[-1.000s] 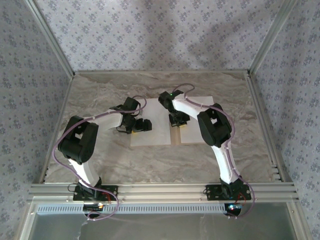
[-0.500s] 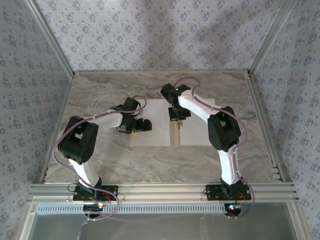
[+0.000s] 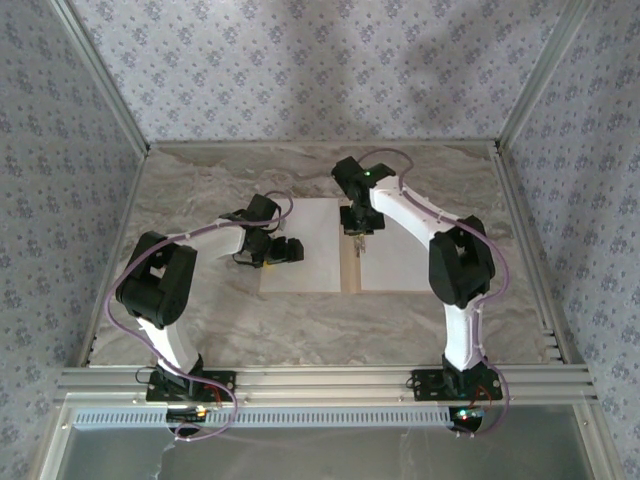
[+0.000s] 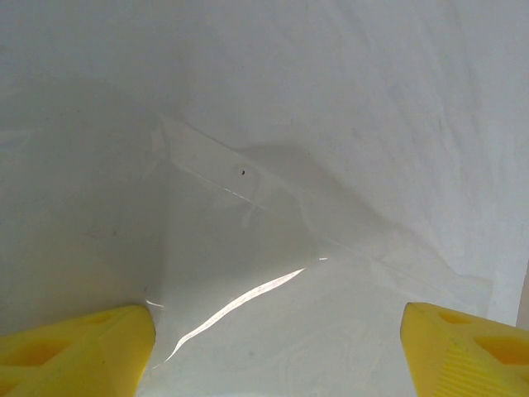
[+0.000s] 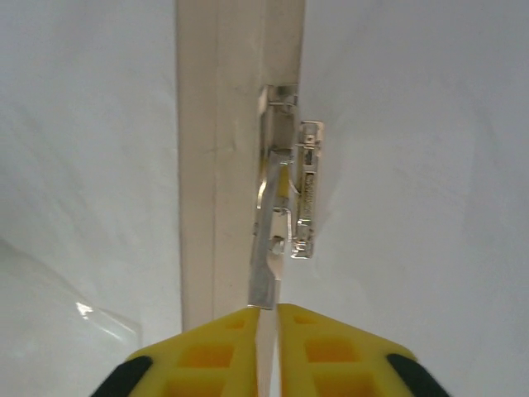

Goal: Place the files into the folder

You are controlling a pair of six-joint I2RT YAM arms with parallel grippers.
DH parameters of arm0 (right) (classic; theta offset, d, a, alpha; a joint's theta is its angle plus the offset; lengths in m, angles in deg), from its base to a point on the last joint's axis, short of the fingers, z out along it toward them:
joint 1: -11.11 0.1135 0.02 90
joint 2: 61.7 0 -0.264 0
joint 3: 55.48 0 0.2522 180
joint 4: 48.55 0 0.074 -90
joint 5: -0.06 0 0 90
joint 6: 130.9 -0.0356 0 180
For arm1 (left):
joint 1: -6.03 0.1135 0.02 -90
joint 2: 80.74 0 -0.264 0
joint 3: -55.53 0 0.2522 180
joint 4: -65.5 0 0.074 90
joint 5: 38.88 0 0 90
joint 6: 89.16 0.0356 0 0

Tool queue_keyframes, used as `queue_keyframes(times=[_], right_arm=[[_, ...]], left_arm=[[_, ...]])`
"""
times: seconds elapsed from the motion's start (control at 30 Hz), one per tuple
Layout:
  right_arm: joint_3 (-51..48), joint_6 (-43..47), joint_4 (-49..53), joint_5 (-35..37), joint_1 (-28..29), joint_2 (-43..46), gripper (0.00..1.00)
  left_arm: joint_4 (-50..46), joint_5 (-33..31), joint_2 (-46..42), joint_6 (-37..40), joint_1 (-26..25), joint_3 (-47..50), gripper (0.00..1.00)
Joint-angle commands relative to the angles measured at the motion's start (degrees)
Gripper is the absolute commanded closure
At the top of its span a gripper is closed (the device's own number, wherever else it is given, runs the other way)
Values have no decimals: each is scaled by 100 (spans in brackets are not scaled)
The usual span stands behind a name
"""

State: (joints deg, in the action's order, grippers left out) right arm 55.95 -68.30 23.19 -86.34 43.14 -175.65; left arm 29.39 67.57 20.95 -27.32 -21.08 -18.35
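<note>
The folder lies open on the table, its tan crease (image 3: 350,272) bare between two white files, one on the left leaf (image 3: 310,275) and one on the right leaf (image 3: 400,262). My left gripper (image 3: 290,250) hovers low over the left file (image 4: 347,99), yellow fingers wide open with nothing between them. My right gripper (image 3: 360,232) hangs over the crease (image 5: 219,165) at the metal clip (image 5: 289,190). Its jaws (image 5: 266,310) stand a narrow slit apart. The clip's lever ends at the mouth of that slit, and white paper shows through the gap.
A clear plastic film (image 4: 248,248) lies wrinkled on the left file, its corner also in the right wrist view (image 5: 50,331). Marble tabletop (image 3: 200,320) surrounds the folder. An aluminium rail (image 3: 320,380) runs along the near edge, and patterned walls close three sides.
My right gripper has risen higher above the table, with little sideways movement. The left arm has not moved.
</note>
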Motion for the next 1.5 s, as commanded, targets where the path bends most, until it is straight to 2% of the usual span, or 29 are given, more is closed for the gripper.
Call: queue_keyframes(times=[0.0,0.27,0.7,1.07,1.47], right_arm=[[-181,-120,-194,-317,-72,145,82],[-472,-158,-477,-619,-191,69,75],[-477,-161,-450,-636,-191,-99,79],[-459,-159,-322,-360,-172,-171,76],[-468,-168,-315,-330,-160,-206,85]], left_arm=[[-365,-123,291,-68,-31,134,19],[-375,-116,307,-67,-31,114,19],[-349,-119,352,-57,-31,141,19],[-319,-117,360,-58,-29,169,19],[-314,-116,360,-60,-30,193,19]])
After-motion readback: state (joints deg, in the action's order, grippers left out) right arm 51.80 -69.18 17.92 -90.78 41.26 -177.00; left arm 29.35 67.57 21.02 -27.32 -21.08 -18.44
